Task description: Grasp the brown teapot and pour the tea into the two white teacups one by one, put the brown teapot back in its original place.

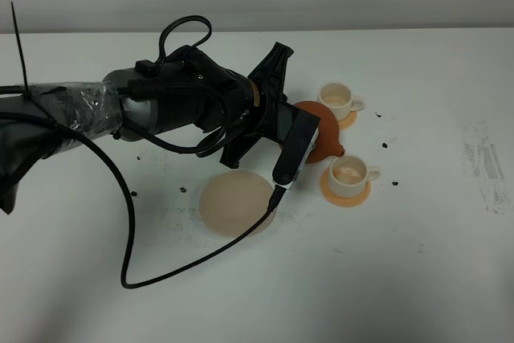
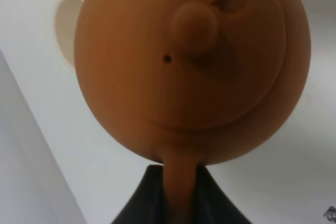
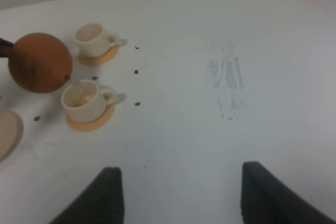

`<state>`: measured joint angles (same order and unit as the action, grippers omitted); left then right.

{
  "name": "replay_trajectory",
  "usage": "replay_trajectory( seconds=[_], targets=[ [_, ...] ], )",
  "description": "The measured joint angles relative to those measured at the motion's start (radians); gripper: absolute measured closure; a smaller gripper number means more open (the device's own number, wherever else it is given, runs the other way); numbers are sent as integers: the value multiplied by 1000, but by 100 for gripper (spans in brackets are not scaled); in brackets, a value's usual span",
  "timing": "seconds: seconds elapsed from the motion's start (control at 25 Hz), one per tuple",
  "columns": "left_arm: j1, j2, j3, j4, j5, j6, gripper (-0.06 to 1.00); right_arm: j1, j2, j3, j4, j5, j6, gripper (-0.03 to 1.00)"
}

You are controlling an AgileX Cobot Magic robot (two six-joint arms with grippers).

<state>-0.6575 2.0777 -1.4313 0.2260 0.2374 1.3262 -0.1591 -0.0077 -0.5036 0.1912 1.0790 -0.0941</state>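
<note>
Here the brown teapot sits right at the tip of the left tool, whose dark fingers are clamped on its straight side handle, the lid knob facing the wrist camera. The pot hangs clear of the pale disc, to the disc's right and a little farther back in the high view, tilted with its spout toward the nearer teacup. That cup stands on an orange coaster right of the disc; its inside looks faintly tan, though whether it holds tea cannot be told. The farther teacup, on a second coaster, is also right of the disc but farther back, its inside pale. The right tool hovers over bare desk, jaws wide apart, holding nothing
</note>
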Motion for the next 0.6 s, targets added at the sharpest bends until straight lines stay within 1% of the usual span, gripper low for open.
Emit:
replay_trajectory(
  seconds=[0.12,0.24,0.6],
  targets=[
    [-9,0,0,16,-19,1,82,0,0,0,0,0,0,46],
    [-15,0,0,52,-39,1,82,0,0,0,0,0,0,46],
    [-18,0,0,130,-47,2,82,0,0,0,0,0,0,46]
  ],
)
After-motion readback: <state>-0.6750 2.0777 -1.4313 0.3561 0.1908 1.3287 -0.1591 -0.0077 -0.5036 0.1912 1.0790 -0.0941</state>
